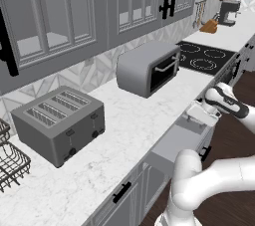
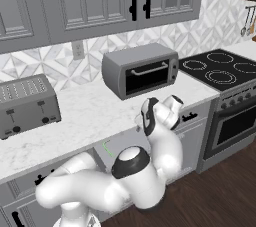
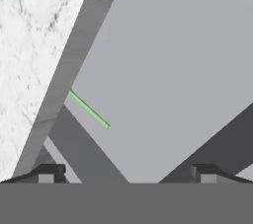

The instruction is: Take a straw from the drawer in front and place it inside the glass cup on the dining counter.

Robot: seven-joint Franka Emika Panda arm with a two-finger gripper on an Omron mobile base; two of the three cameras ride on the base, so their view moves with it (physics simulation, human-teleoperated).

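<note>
The drawer [image 1: 180, 139] is pulled out under the white counter, its plain grey inside [image 3: 168, 65] spread out below the hand. The straw [image 3: 89, 109], thin and light green, lies flat on the drawer floor by its rim near the counter edge; a bit of the straw [image 2: 105, 147] also peeks out by the arm. My gripper [image 3: 127, 176] hangs over the drawer, open, with nothing between its fingertips [image 3: 49, 173], and the straw lies off to the left of centre. The hand [image 1: 199, 115] hovers just above the drawer. The glass cup and the dining counter are out of view.
On the counter [image 1: 134, 120] stand a grey toaster [image 1: 60, 123] and a toaster oven [image 1: 148, 66]. A black cooktop [image 1: 206, 56] with its oven front [image 2: 235, 123] is to the right. A wire dish rack [image 1: 10, 163] sits far left. Wall cabinets [image 1: 74, 6] hang above.
</note>
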